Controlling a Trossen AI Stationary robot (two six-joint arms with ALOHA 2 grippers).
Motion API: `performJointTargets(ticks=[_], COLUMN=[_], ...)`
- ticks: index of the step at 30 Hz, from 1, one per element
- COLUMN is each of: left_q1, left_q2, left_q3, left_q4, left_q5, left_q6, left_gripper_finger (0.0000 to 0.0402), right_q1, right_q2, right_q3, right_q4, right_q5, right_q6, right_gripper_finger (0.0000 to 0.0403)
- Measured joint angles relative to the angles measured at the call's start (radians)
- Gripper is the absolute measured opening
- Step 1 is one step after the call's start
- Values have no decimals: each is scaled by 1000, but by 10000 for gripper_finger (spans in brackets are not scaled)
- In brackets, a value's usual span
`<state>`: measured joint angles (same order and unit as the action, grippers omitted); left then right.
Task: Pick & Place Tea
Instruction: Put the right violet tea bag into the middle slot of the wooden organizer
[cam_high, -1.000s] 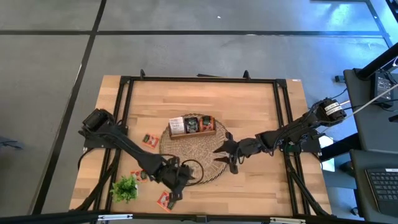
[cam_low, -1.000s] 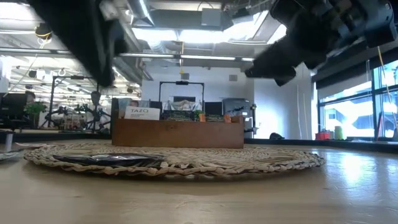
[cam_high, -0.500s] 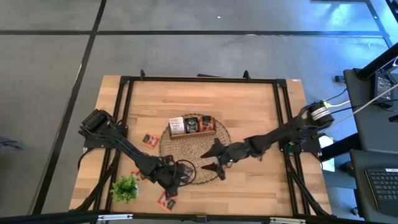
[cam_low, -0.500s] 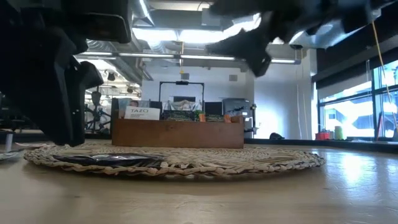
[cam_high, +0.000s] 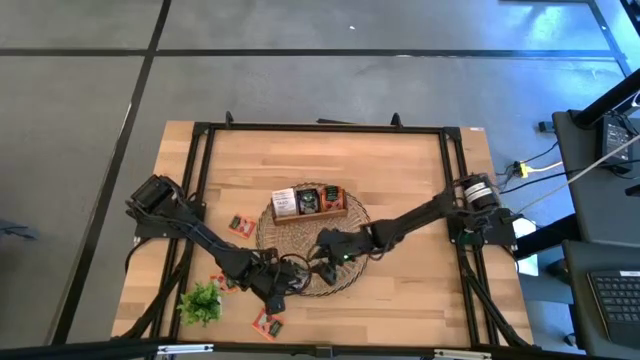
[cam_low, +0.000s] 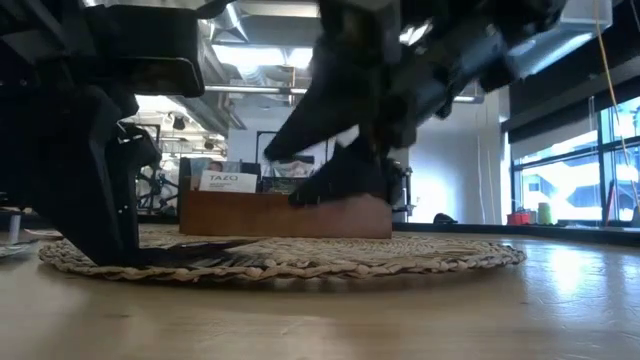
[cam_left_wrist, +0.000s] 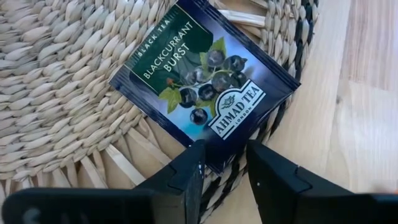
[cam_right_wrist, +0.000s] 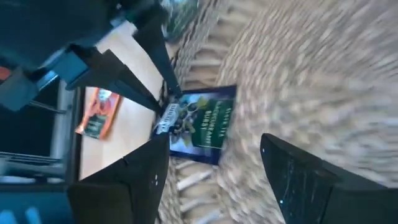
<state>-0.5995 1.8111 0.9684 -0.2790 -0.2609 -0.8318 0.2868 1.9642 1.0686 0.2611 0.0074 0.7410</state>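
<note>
Sachet between open fingers at the mat's near edge, second hand spread above it.

Left hand (cam_left_wrist: 222, 163), at the front edge of the round wicker mat (cam_high: 345, 225), has both fingers part open around one corner of a dark blue blackcurrant tea sachet (cam_left_wrist: 202, 81); the sachet lies flat on the weave, its near corner over the rim next to the bare tabletop (cam_left_wrist: 367, 93). Right hand (cam_right_wrist: 214, 168) hangs just above the same sachet (cam_right_wrist: 199, 124) with fingers spread wide, holding nothing. An orange sachet (cam_right_wrist: 99, 112) lies on the wood just off the mat; another orange sachet (cam_high: 238, 225) and a green sprig (cam_high: 201, 301) lie on the left side. Farther back on the mat stands the wooden tray (cam_high: 310, 204) with sachets upright in it.
</note>
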Motion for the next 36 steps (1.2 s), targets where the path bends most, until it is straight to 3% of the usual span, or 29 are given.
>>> performJointTargets(ticks=[5,24,36], left_q1=[0,6,6], left_q2=[1,3,4], left_q3=[-1,-2,-3], left_q4=[4,8,13], left_q5=[4,-1,-3], left_q6=[22,34,60], left_gripper_finger=[116,118,118], right_q1=[-12,-12,-22], right_q2=[57,89,142], right_q3=[22,68,125], right_q4=[13,-15,-10], right_q5=[-116,-135,-222], right_q6=[80,247,267], right_gripper_finger=[253,253,253])
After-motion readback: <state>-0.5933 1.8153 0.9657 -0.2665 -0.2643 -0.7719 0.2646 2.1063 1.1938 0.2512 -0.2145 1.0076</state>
